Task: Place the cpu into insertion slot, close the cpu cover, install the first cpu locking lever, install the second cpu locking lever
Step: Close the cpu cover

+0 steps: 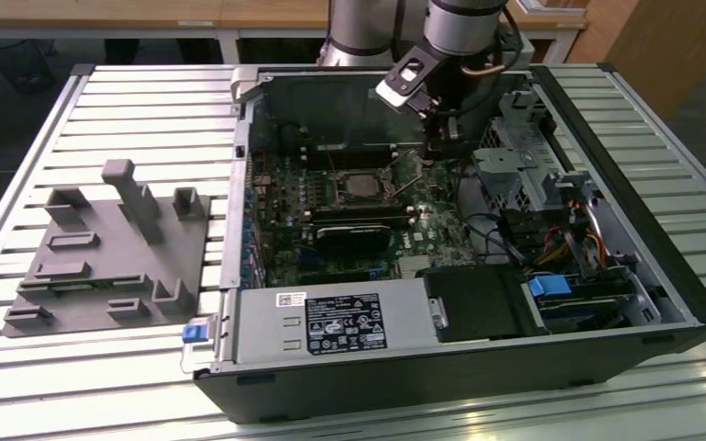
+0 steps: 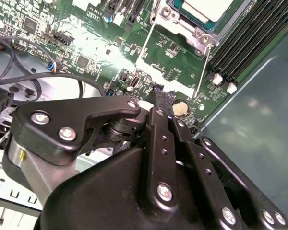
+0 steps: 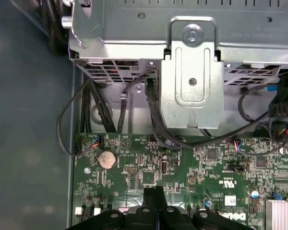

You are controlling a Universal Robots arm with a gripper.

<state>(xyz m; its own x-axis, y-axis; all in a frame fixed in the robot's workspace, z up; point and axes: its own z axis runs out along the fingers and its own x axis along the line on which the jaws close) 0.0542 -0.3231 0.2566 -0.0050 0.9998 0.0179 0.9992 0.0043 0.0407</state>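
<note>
Gripper looks pinched shut on nothing, tips hovering low over the green board, cpu lying ahead of them past the thin locking lever.

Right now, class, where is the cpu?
The cpu lies in the insertion slot near the middle of the open case in the exterior view, beside the long memory slots, with the tool just to the exterior view's right.
</note>
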